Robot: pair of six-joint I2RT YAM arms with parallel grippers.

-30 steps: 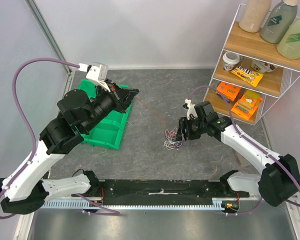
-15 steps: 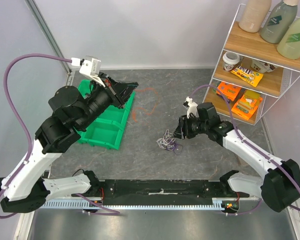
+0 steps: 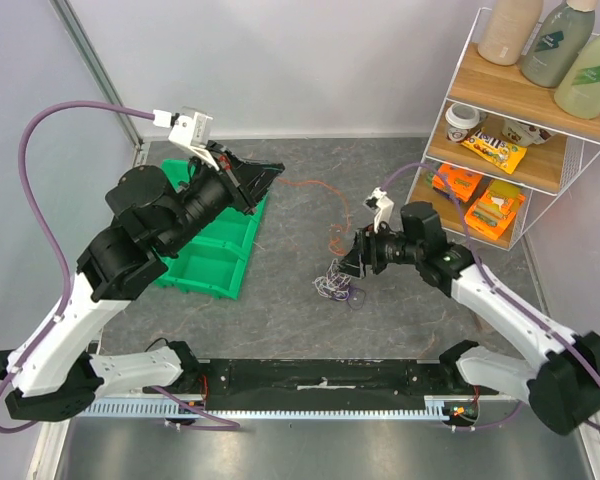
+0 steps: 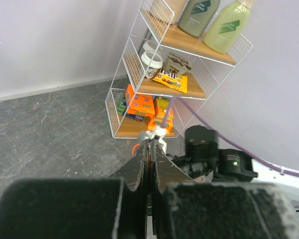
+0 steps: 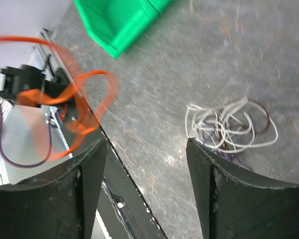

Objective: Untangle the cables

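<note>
Vs half a sec before: L gripper (image 3: 271,178) had shifted slightly toward the R edge, fingers pressed together on the red cable (image 3: 305,183), same grip as then. The cable was a taut diagonal a full sec back and a faint slack loop by the bin half a sec back. It now arced out in the air from the fingertips. R gripper (image 3: 351,265) had edged a touch toward the L edge, fingers apart, nothing btw them in the R wrist view. Clump (image 3: 335,283) sat about where it had been.

Red cable's long axis: from the L gripper tip it ran toward the R edge, roughly parallel w/ the far edge. It then curled back toward the near edge in loose coils ending close over the R gripper. Whether its end was in the clump: couldn't tell. R wrist view showed it only as an orange blur.

Clump: white, purple and dark loops, flat on the worktop (image 3: 280,320), mid-width, nearer the near edge, no clear long axis. It lay just beside and below the R gripper, outside the gap btw its fingers, and well apart from the L gripper. Green bin (image 3: 215,262) sat under the L arm by the L edge; rack (image 3: 485,88) at the far R corner.
</note>
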